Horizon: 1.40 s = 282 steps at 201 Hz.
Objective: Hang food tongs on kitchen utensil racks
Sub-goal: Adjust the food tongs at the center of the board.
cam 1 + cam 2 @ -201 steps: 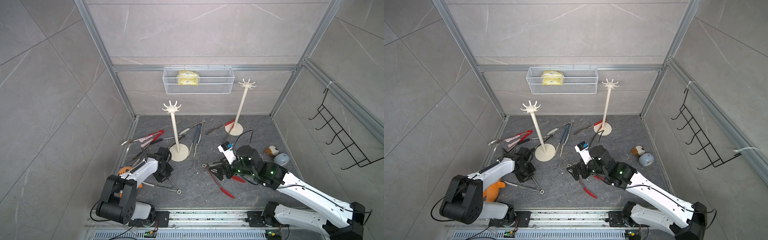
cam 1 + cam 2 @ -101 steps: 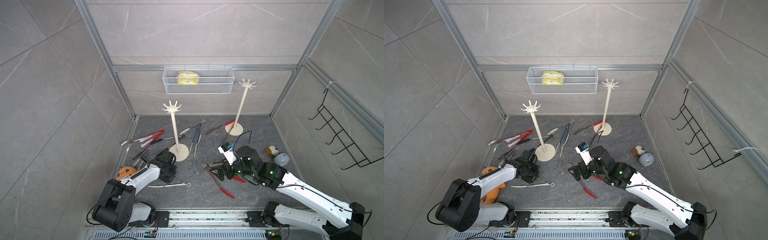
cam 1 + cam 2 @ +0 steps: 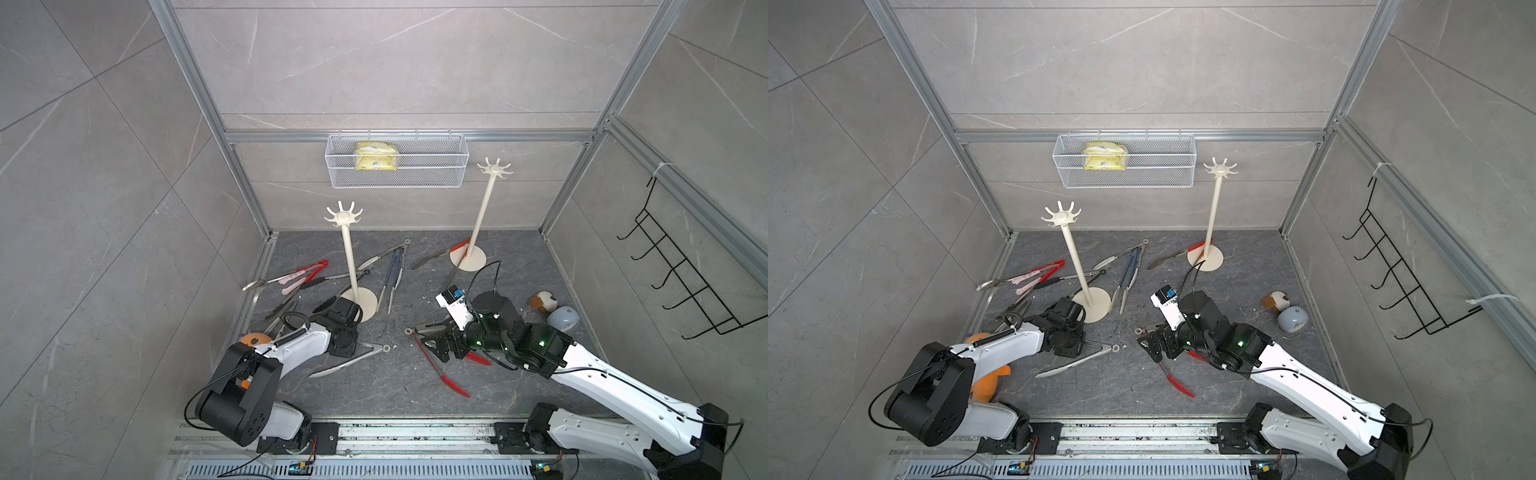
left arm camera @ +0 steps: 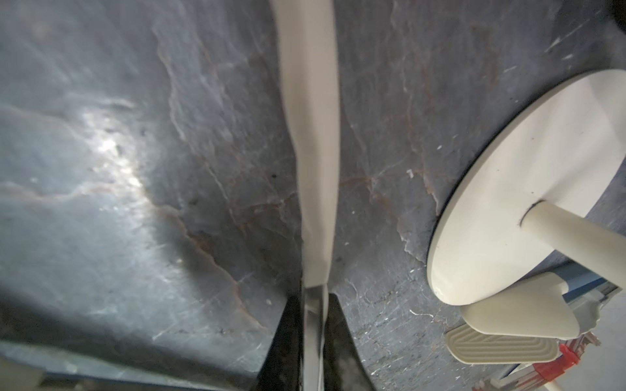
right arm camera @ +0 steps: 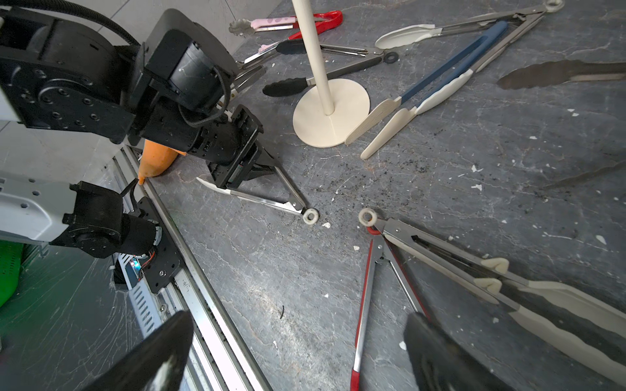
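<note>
Steel arms with silicone tips, so I'd guess these tongs are light and stiff lengthwise but springy across the V, and the polished metal looks slippery. Far left, a heap of tongs (image 3: 297,277) lies on the slate floor (image 3: 374,395) by the wall.

Next over, the left gripper (image 5: 259,171) is pinched tight on one arm of the cream-tipped tongs (image 3: 353,360), roughly where steel meets tip. That pair sits splayed open just in front of the left stand (image 3: 348,257), with its ring (image 5: 310,215) pointing toward the middle. Personally I'd grab nearer the hinge, since the ring has to go over a prong up top. I can't tell if it's off the floor, though the left wrist view is fairly sharp.

Right of centre, the right gripper (image 5: 298,338) hangs with its jaws wide apart over the red-tipped tongs (image 5: 364,298), holding nothing. From above, its arm covers part of them. A third pair (image 5: 528,291) beside them runs out of the wrist picture.

Nothing hangs on the right stand (image 3: 482,216) or the wire hooks (image 3: 688,266).
</note>
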### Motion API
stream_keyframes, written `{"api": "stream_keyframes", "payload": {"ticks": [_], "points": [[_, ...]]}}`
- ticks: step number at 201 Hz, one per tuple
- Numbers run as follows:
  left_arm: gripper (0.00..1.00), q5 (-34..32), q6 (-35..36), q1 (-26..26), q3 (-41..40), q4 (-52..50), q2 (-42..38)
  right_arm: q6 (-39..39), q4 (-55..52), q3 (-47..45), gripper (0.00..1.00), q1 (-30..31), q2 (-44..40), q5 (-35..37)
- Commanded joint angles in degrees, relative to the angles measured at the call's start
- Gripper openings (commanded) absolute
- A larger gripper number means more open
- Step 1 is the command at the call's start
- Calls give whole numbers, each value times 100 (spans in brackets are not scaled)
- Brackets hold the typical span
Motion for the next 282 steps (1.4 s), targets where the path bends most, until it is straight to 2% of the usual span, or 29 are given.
{"api": "stream_keyframes", "payload": {"ticks": [1, 11, 25, 36, 57, 72, 123, 146, 189, 229, 248, 282], "points": [[12, 335, -656, -254, -15, 1127, 426, -116, -141, 172, 100, -28, 19, -25], [16, 294, -697, -277, 25, 1052, 395, -116, -154, 163, 100, -28, 6, -9], [40, 236, -624, -282, 123, 843, 310, -112, -154, 154, 100, -26, -16, -11], [52, 212, -541, -282, 216, 635, 229, -106, -158, 154, 100, -29, -29, -9], [67, 141, -356, -278, 361, 297, 5, -107, -158, 152, 99, -25, -25, -12], [72, 89, -208, -281, 461, -21, -146, -107, -138, 155, 100, -26, 6, -13], [77, -54, 171, -299, 537, -1009, -1028, -120, -125, 214, 100, -26, 87, -27], [79, -62, 628, -304, 641, -1595, -1457, -142, -126, 242, 99, -28, 124, -23], [80, -91, 2936, -297, 1528, -3393, -1668, -208, -59, 277, 99, -34, 210, -38], [80, 514, 5600, -280, 1769, -3629, -1696, -282, -40, 325, 99, -59, 248, -105], [77, 827, 6858, -288, 1896, -3839, -1556, -300, -31, 339, 100, -86, 248, -176], [76, 946, 8099, -288, 1869, -3944, -1638, -340, 4, 372, 100, -154, 282, -304]]}}
